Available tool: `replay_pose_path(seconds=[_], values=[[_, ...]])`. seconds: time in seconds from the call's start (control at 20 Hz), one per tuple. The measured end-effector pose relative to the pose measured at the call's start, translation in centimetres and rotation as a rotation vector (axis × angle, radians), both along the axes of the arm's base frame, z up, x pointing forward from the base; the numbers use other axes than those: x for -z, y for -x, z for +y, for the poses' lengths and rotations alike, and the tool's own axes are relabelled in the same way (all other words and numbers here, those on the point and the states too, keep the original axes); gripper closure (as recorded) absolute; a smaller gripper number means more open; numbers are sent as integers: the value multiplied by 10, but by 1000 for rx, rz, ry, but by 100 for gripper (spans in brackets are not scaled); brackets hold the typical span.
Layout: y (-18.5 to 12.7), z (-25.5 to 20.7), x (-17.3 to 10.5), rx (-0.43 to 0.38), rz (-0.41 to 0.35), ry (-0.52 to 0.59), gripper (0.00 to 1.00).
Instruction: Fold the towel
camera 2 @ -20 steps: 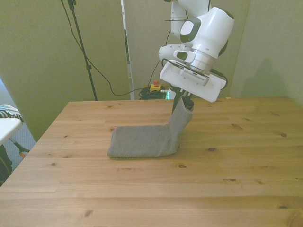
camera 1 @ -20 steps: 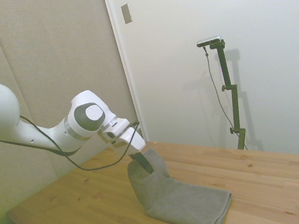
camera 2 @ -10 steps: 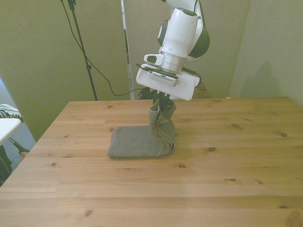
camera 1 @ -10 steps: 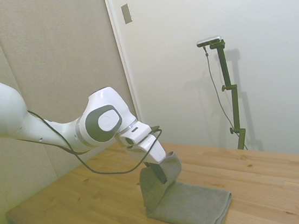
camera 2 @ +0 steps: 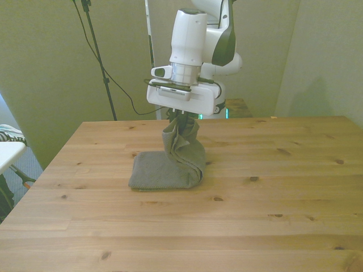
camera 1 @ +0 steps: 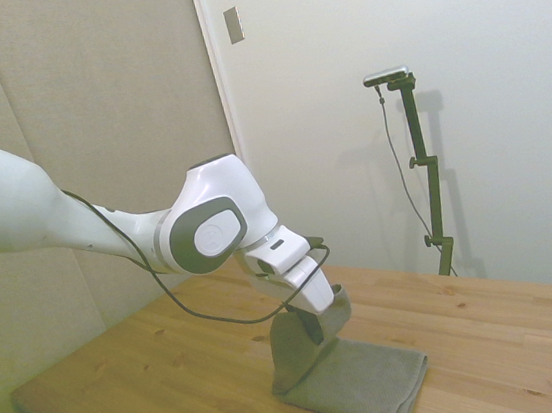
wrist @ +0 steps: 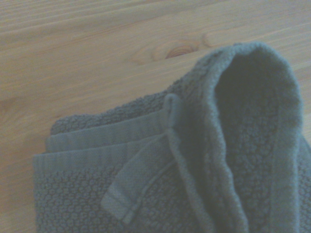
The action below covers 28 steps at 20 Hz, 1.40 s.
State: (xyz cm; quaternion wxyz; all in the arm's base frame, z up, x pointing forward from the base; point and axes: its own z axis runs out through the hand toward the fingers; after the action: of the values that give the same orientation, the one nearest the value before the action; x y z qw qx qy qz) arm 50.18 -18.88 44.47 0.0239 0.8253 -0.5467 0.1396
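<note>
A grey-brown towel [camera 2: 164, 170] lies on the wooden table [camera 2: 238, 221], most of it flat toward the front view's left. Its other end is lifted off the surface and curls upward into a loop. That raised end is pinched in the closed gripper [camera 2: 181, 118] of a white robot arm [camera 2: 190, 51], above the flat part. Behind hangs a beige wall [camera 2: 51, 68].
</note>
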Motion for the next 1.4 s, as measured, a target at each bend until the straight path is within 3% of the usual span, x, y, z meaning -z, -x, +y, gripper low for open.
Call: replay_pose_path(seconds=[0.25, 0.3, 0.6, 1.15, 1.4], values=[[15, -43, -3, 10, -30, -57, 100], [18, -50, -2, 12, -38, -65, 0], [14, -55, 10, -10, -61, -102, 0], [12, -59, 2, -25, -102, -98, 0], [21, -47, -26, -55, -109, -89, 0]])
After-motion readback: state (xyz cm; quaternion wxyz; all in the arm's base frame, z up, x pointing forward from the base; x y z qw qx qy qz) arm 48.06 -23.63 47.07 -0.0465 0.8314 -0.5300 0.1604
